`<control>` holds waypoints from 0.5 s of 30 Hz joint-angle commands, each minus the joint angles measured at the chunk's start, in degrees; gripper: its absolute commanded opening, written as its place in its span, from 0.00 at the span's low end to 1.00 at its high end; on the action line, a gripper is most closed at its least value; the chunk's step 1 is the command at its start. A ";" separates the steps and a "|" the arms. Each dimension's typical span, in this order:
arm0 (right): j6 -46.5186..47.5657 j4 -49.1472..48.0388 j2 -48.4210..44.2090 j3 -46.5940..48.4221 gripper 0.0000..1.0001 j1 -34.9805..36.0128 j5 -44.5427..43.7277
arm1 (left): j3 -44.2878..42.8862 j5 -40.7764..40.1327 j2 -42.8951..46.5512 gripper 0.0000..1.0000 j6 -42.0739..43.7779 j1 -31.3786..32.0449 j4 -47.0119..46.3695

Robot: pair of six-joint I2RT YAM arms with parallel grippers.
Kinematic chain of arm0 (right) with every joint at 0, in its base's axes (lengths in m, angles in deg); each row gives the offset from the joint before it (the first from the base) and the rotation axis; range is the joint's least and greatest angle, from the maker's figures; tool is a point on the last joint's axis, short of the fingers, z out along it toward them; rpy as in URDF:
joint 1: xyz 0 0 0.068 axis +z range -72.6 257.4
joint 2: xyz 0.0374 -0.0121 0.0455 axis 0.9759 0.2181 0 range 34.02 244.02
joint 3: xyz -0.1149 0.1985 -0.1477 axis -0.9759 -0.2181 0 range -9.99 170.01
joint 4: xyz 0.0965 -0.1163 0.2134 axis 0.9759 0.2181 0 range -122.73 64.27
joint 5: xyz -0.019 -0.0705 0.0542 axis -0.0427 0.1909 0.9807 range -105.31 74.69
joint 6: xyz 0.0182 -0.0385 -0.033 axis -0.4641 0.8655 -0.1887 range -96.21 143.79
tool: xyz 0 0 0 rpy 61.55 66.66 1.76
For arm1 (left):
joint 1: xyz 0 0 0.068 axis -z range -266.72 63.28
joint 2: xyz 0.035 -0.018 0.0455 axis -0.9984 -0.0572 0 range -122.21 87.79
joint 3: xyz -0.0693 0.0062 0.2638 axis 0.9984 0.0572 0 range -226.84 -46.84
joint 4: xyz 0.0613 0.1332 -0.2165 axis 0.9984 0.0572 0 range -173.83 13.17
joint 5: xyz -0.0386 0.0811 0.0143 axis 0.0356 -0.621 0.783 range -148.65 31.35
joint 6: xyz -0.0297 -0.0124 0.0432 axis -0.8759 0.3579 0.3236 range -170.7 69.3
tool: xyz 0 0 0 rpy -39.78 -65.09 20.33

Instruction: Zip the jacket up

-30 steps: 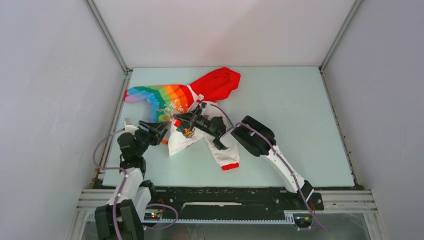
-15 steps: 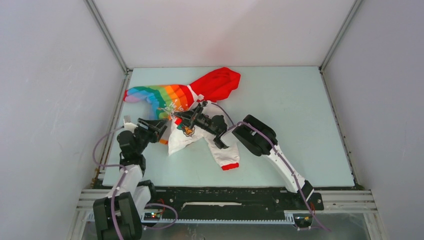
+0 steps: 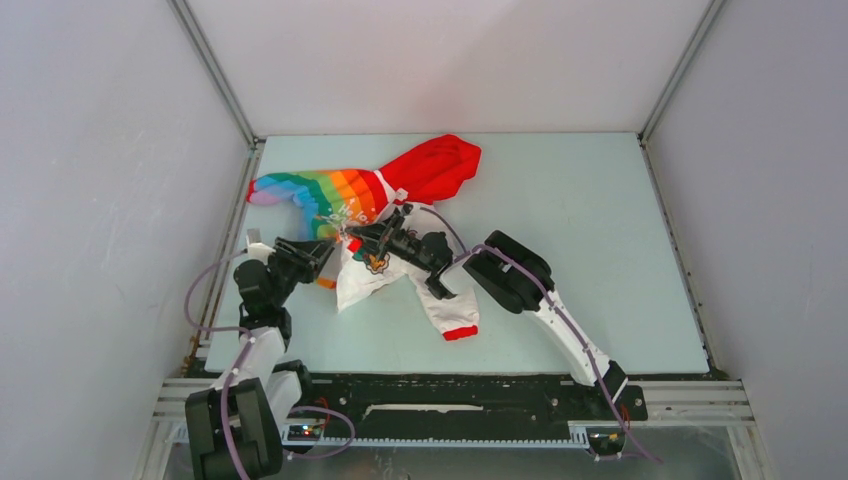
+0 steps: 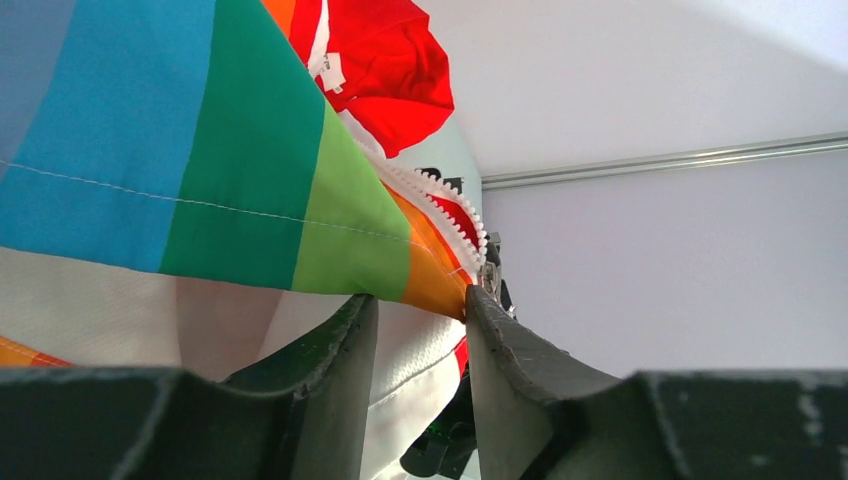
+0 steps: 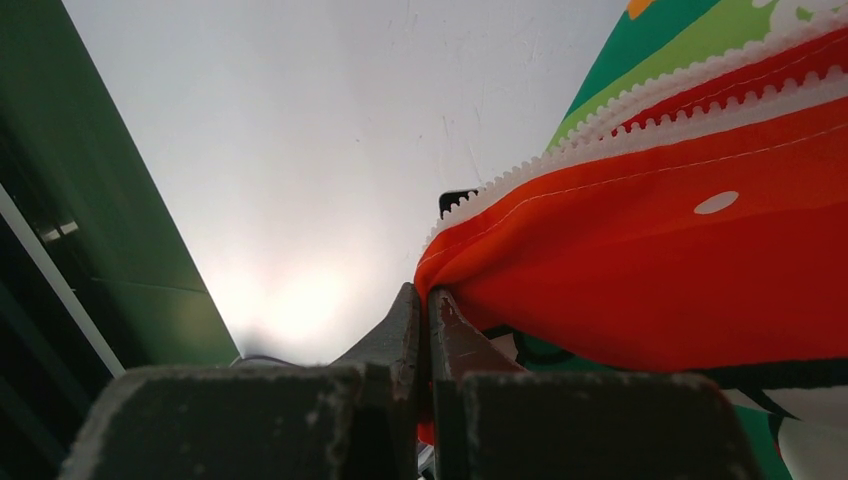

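red hood (image 3: 435, 165) at the far side, rainbow half to the left, white printed half toward the near edge. So the jacket (image 3: 345, 205) lies crumpled on the pale table (image 3: 570, 200), left of the middle, and its front does not look zipped.

the left fingers (image 4: 335, 370) stand apart, with the orange hem corner (image 4: 435, 290) of the rainbow half just at the mouth of the gap; i do not see them pressing it. the right fingers (image 5: 400, 330) are together and pinch a thin red edge of the jacket right beside the zipper teeth (image 5: 640, 110).

what could go wrong, in my judgement: the left fingers could close on air or catch only the tip of the corner, which would then slip out on the first pull. the right pinch is also very close to the edge, so a strong pull may free the cloth. if one side is drawn more than the other, the two rows of teeth will not meet straight.

the top view shows how the whole jacket lies and both arms meeting at its lower front, but the fingers are too small to judge there. the left wrist view alone shows the open gap and the corner — and the right wrist view alone shows the pinch and two rows of teeth running close together. i cannot find the slider with certainty.
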 commanded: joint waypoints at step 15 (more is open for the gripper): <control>-2.09 -2.63 -0.56 0.02 0.00 1.45 -0.52 | -1.80 0.72 -1.33 0.09 1.78 -0.39 -8.35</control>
